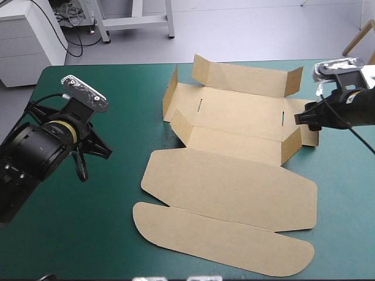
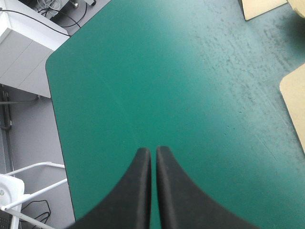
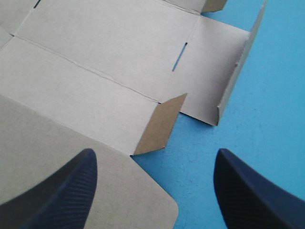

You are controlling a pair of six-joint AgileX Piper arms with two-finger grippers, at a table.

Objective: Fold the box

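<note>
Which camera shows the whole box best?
The high view: the whole box lies in sight, walls partly raised, lid flat. The right wrist view shows only one end; the left wrist view only two small bits.

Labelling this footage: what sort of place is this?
Probably a robotics lab bench: the robot's left pincer and right pincer over a teal-green table cover bearing a partly folded brown box.
</note>
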